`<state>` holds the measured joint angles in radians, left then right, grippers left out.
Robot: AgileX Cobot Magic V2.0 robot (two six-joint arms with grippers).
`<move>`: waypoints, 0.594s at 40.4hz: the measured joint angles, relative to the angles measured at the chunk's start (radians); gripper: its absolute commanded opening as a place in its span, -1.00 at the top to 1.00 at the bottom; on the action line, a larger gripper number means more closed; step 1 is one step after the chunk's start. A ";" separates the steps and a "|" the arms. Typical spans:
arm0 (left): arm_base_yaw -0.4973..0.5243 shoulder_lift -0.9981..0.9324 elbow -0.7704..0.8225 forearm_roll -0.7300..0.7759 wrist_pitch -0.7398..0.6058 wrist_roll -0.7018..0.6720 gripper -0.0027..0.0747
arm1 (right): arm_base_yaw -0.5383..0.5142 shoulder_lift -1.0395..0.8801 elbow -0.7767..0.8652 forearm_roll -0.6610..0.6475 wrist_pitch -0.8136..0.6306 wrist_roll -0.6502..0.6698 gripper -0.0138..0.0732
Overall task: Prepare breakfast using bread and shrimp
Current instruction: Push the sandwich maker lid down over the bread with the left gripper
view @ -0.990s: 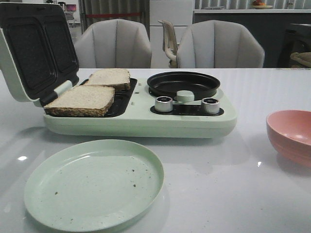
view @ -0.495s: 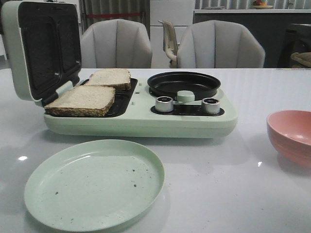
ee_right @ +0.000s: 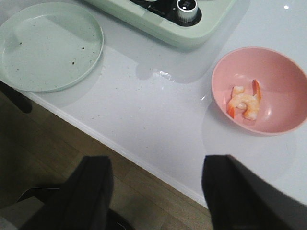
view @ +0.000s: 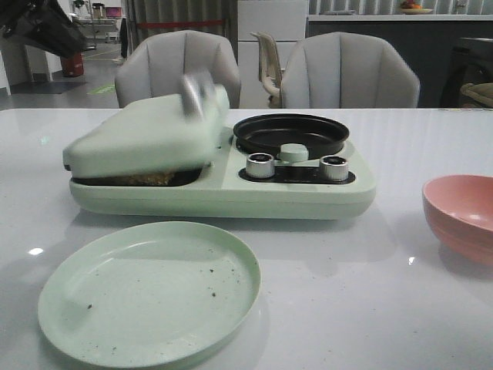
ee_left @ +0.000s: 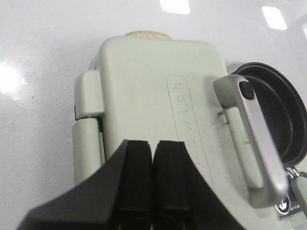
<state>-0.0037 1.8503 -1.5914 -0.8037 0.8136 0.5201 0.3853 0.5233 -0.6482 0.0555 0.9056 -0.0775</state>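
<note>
The bread (view: pixel 150 179) lies inside the pale green sandwich maker (view: pixel 231 193). Its lid (view: pixel 146 139) is down over the slices and almost shut, so only a brown sliver shows under the lid's front edge. In the left wrist view a bit of bread (ee_left: pixel 146 34) peeks past the lid (ee_left: pixel 158 86). My left gripper (ee_left: pixel 153 146) hovers above that lid, nearly shut with nothing to be seen in it. Shrimp (ee_right: pixel 244 101) lie in the pink bowl (ee_right: pixel 283 81). My right gripper (ee_right: pixel 158 165) is open and empty over the table's near edge, short of the bowl.
A black round pan (view: pixel 291 132) and two silver knobs (view: pixel 260 165) sit on the maker's right half. An empty pale green plate (view: pixel 150 291) lies in front of it. The pink bowl (view: pixel 462 216) stands at the right edge. My left arm (view: pixel 38 27) shows dark at the upper left. Chairs stand behind the table.
The lid has swung down from upright to almost shut over the two bread slices, its handle blurred with motion. My left arm now shows at the upper left.
</note>
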 measured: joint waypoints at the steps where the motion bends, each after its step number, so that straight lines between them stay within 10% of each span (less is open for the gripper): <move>1: -0.004 0.000 0.000 0.002 0.000 0.000 0.67 | 0.000 0.000 0.000 0.000 0.000 0.000 -0.50; 24: -0.157 -0.099 0.085 0.121 -0.030 0.016 0.67 | 0.000 0.000 0.000 0.000 0.000 0.000 -0.50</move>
<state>-0.1607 1.7513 -1.5061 -0.6824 0.7841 0.5363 0.3853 0.5233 -0.6482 0.0555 0.9056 -0.0775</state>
